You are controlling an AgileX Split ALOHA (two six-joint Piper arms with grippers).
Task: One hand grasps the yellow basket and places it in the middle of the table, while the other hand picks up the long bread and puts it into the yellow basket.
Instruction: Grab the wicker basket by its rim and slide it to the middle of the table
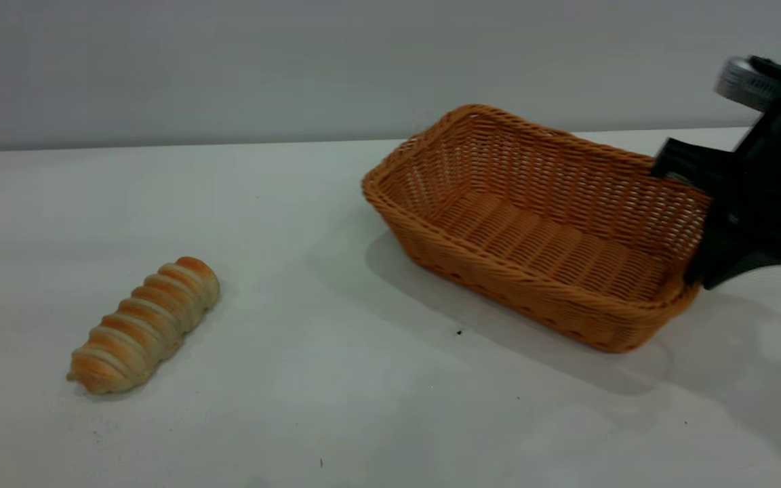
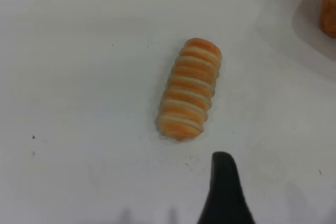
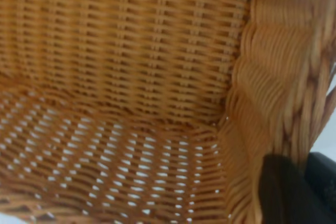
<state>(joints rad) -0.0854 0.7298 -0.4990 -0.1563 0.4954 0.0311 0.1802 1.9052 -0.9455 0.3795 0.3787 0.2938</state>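
Observation:
The yellow basket (image 1: 533,224) is at the right of the table, tilted, with its shadow spread under it. My right gripper (image 1: 699,227) is shut on the rim of its right end. In the right wrist view (image 3: 304,184) one finger is inside the wicker wall (image 3: 131,51) and one outside. The long bread (image 1: 146,324) lies flat at the front left of the table. In the left wrist view the long bread (image 2: 190,88) lies just beyond my left gripper (image 2: 260,187). It is open and empty above the table, and only one finger (image 2: 226,187) shows.
The white table (image 1: 309,379) is bare between the bread and the basket, with a few dark specks. A grey wall stands behind the table's far edge. A corner of the basket (image 2: 329,9) shows in the left wrist view.

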